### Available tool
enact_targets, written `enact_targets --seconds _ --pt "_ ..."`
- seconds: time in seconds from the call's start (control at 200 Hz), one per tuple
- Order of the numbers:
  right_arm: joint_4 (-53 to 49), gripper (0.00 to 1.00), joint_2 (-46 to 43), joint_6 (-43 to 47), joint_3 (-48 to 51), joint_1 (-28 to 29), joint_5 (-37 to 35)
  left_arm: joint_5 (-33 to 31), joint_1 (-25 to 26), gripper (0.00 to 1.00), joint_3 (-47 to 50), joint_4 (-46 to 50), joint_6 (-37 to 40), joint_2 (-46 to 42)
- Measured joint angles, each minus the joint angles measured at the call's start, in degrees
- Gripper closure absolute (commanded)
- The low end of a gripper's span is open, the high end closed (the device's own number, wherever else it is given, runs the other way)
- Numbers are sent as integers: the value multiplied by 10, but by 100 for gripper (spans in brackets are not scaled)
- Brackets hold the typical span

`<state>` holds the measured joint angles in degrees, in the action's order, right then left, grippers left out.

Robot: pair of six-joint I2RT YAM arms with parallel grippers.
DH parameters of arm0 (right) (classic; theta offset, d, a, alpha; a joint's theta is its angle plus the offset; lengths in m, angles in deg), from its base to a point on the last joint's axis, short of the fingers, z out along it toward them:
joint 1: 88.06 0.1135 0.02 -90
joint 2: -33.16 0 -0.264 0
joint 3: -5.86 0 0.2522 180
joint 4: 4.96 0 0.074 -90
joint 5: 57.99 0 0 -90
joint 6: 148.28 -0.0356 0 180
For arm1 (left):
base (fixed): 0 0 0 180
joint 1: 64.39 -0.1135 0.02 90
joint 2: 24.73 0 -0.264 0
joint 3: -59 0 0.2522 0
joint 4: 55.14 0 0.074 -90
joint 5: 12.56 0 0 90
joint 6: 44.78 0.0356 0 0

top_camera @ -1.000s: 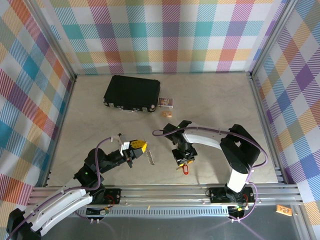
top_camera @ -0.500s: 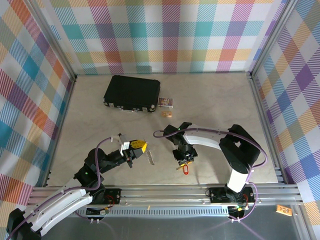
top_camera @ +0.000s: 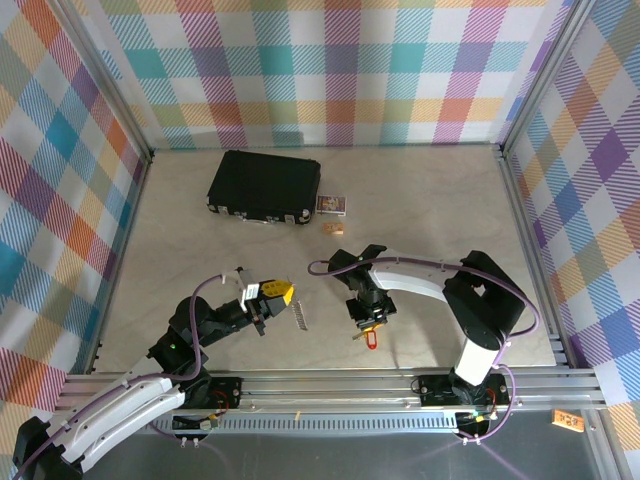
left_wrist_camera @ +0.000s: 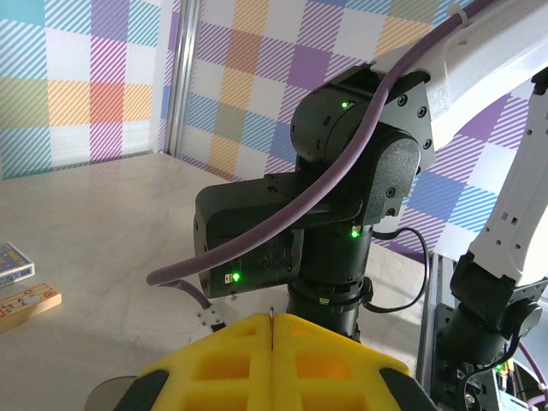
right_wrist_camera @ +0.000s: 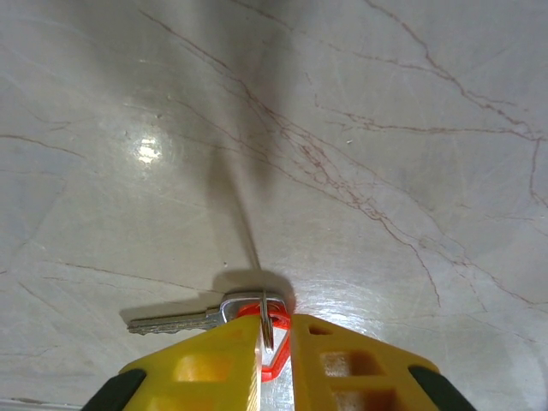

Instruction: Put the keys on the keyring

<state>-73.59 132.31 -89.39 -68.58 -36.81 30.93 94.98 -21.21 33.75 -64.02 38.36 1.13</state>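
Almost closed right gripper (right_wrist_camera: 274, 330), yellow fingers (right_wrist_camera: 201, 368) either side of the thin grey loop (right_wrist_camera: 266, 321) on the small red plastic keyring (right_wrist_camera: 272, 370), down on the table (right_wrist_camera: 385, 128). Hard to tell if truly gripped. Beside it, a flat silver key (right_wrist_camera: 171, 323), pointing left.

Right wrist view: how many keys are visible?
1. A silver key sticks out leftward, its head at the red keyring between the right gripper's fingers. Others may be hidden beneath the gripper.
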Motion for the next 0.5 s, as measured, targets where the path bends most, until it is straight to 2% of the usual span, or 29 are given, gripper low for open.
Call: enact_targets --seconds 0.5 --pt "11 86 0 0 1 0 2 0 0 100 0 0 0 0"
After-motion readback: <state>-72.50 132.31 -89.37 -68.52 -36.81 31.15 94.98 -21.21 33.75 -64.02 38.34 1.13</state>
